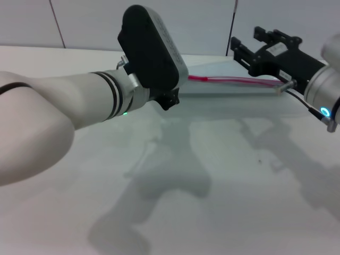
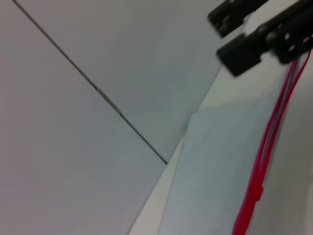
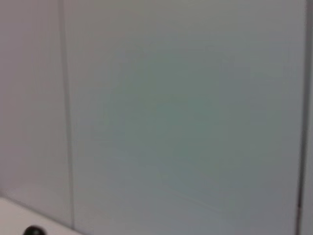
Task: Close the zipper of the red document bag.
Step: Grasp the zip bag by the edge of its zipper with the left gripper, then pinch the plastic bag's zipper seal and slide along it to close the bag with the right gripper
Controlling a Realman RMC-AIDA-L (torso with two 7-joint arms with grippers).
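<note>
Your right claw (image 1: 245, 50) hangs with fingers apart over the far right end of the red document bag (image 1: 234, 90). Your left claw is nearly shut. The bag lies flat far on the pale desk (image 1: 186, 202), its zipper (image 1: 234, 81) along the near edge, below a seamed grey panelled wall (image 1: 202, 21).

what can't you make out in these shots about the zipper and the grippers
- Head view: the left gripper hides the left end of the zipper and its own jaws.
- Left wrist view: the zipper runs off the frame edge; no slider can be picked out.
- Right wrist view: only the wall; the red document bag is out of view.
</note>
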